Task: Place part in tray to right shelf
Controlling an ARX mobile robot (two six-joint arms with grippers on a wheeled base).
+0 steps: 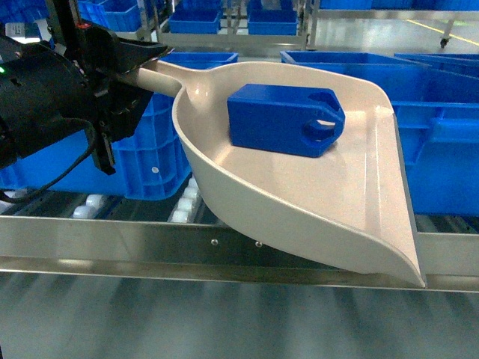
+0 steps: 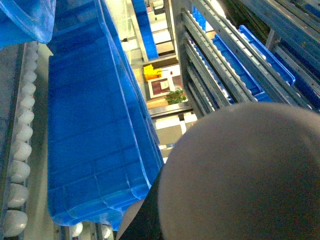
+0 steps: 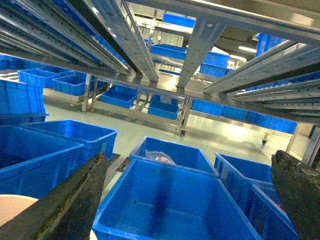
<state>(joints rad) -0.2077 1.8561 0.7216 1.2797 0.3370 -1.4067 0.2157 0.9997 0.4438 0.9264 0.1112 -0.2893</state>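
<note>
The part [image 1: 284, 120], a small bright blue block with a notched lug, lies inside the beige tray [image 1: 314, 194]. In the head view my left gripper [image 1: 127, 71] is shut on the tray's handle at the upper left. The scoop hangs tilted over the right shelf's steel front rail [image 1: 150, 247], its lip toward the lower right. The left wrist view shows the tray's underside [image 2: 240, 175] close up, so the jaws are hidden there. My right gripper [image 3: 190, 160] is open and holds nothing, above blue crates. A bit of the tray [image 3: 12, 212] shows at its lower left.
Large blue crates [image 1: 441, 149] stand on the shelf behind and beside the tray, another [image 1: 150, 157] under the handle. White rollers [image 1: 183, 202] run behind the rail. In the right wrist view an empty crate [image 3: 170, 210] lies below the fingers, under steel rack lanes [image 3: 125, 40].
</note>
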